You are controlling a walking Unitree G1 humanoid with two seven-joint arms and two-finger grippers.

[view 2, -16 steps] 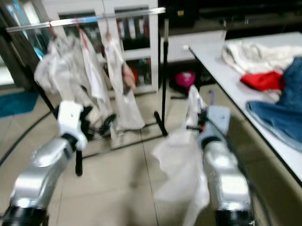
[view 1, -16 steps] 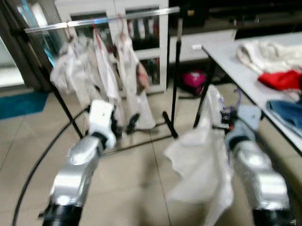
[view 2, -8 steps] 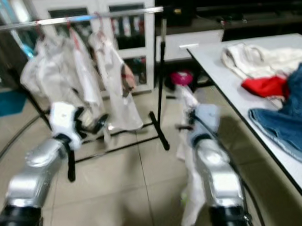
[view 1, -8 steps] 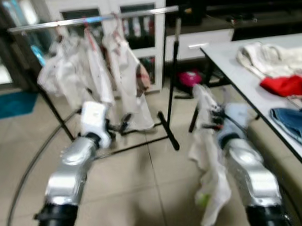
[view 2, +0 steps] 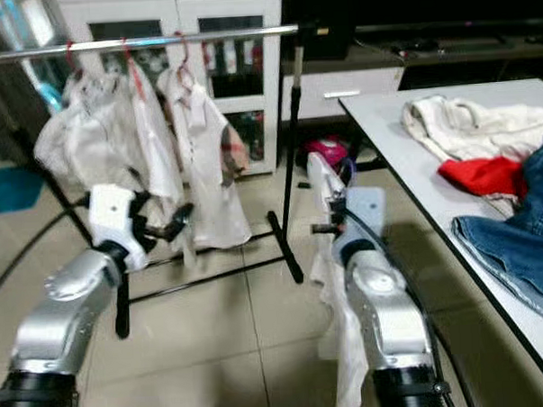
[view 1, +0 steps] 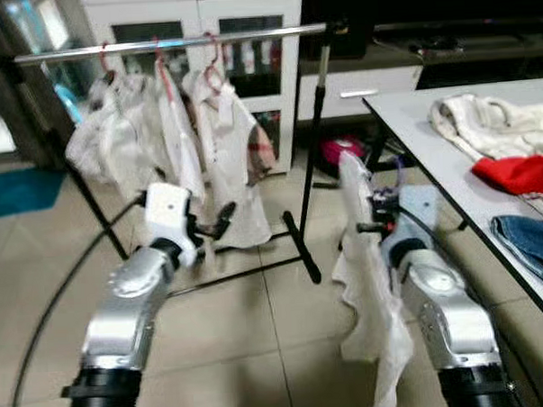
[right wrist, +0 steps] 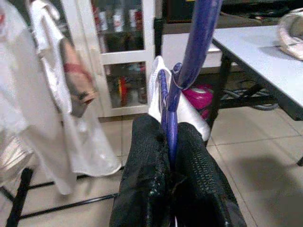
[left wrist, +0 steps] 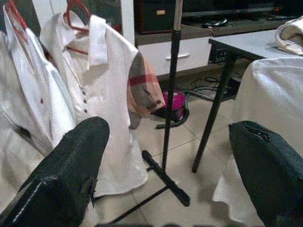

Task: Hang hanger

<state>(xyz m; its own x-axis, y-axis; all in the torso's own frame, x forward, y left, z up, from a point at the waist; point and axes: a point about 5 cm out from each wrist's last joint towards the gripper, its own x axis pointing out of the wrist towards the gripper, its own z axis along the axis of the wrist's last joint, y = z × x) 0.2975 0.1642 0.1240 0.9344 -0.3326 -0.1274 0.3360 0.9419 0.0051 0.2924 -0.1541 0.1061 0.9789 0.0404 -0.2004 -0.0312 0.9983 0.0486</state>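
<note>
A tiled floor (view 1: 260, 348) holds a black garment rack (view 1: 315, 120) with a silver rail, white shirts (view 1: 224, 142) on red hangers hanging from it, and a white desk (view 1: 412, 116) to the rack's right carrying heaped clothes. The right arm reaches forward just right of the rack's upright, its right pincer (right wrist: 168, 142) pressed together on a thin blue hanger (right wrist: 199, 42), which the right wrist view shows, with a limp white garment (view 1: 365, 280) draped below. The left arm stretches toward the rack's base with the left pincer (left wrist: 165, 156) spread wide, fingers (left wrist: 75, 161) apart.

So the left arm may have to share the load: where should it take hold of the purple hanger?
Probably the hanger's neck above the right gripper, which is shut lower on it. Come from the robot's left with the open left gripper; the garment drapes everything lower.
</note>
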